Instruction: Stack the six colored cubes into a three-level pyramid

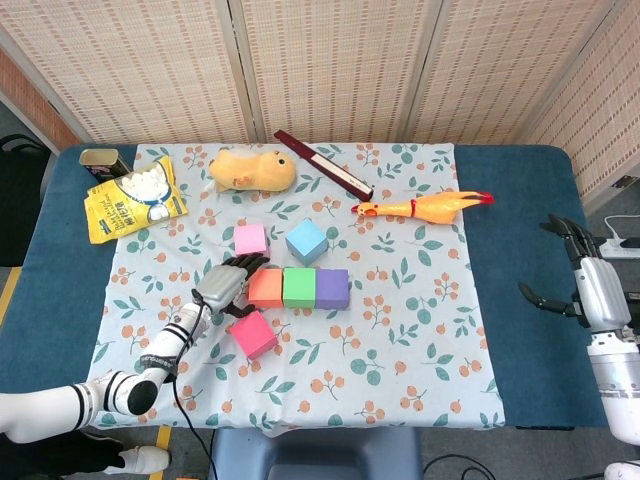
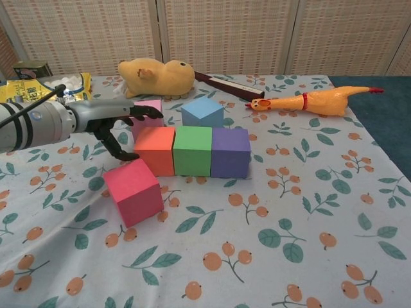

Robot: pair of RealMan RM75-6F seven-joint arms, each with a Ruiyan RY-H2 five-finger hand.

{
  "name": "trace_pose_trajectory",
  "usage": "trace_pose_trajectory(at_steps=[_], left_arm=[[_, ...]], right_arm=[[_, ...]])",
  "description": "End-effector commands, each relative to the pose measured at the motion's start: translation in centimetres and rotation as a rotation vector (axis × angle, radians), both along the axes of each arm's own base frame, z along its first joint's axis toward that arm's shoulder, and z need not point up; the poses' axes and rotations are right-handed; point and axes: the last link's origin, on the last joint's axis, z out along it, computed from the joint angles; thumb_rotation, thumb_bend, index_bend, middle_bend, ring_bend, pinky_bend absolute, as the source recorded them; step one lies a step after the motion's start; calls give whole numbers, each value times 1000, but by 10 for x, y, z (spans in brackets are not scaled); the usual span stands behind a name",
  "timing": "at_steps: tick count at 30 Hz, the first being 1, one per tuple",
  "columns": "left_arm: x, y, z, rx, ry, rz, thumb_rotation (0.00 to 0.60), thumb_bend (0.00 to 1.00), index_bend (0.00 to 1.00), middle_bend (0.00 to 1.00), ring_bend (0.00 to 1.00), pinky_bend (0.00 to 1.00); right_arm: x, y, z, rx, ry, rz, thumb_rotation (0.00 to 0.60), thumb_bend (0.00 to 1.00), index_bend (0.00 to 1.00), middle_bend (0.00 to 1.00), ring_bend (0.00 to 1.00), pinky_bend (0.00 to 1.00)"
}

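orange cube (image 2: pixel 155 149) – green cube (image 2: pixel 192 150) – purple cube (image 2: pixel 230 152) | floral tablecloth (image 2: pixel 308 212)

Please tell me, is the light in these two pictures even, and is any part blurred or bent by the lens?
Head view: soft, even light, with only faint shadows beside the orange cube, green cube and purple cube; sharp throughout. Chest view: equally soft light; the left hand by the cubes looks normal in size, and the tablecloth spreads wide in front, a wide-angle effect. No glare in either.
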Motion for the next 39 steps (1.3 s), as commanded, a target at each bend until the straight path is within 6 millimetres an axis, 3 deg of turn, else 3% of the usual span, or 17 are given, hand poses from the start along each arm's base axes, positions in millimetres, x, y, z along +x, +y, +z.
trace_pose_trajectory(at_steps=[1, 10, 16, 21, 27, 31, 39], left_arm=[[-3, -2, 11, 15, -1, 4, 600, 354, 0, 0, 0, 92], [-12, -6, 69, 217, -72, -21, 600, 352, 34, 2, 3, 125], [-18, 30, 85, 273, -41, -20, 600, 345, 189, 124, 101, 207], [-20, 64, 78, 228, 59, -19, 600, 347, 215, 192, 138, 228], [-16, 88, 59, 139, 127, 3, 600, 353, 171, 147, 88, 159], [-15, 99, 48, 116, 174, 3, 600, 334, 106, 86, 25, 129], [-3, 110, 33, 60, 192, 14, 600, 322, 54, 46, 1, 116]], right_arm=[[1, 0, -1, 3, -2, 3, 600, 154, 0, 143, 0, 0], [3, 3, -2, 14, -5, 20, 600, 154, 0, 143, 0, 0], [8, 1, -5, 25, -5, 41, 600, 155, 0, 143, 0, 0], [9, 0, -7, 33, -1, 39, 600, 154, 0, 143, 0, 0], [7, -1, -8, 36, 6, 30, 600, 154, 0, 143, 0, 0], [6, -2, -7, 33, 7, 21, 600, 154, 0, 143, 0, 0], [2, -4, -5, 26, 6, 7, 600, 154, 0, 143, 0, 0]])
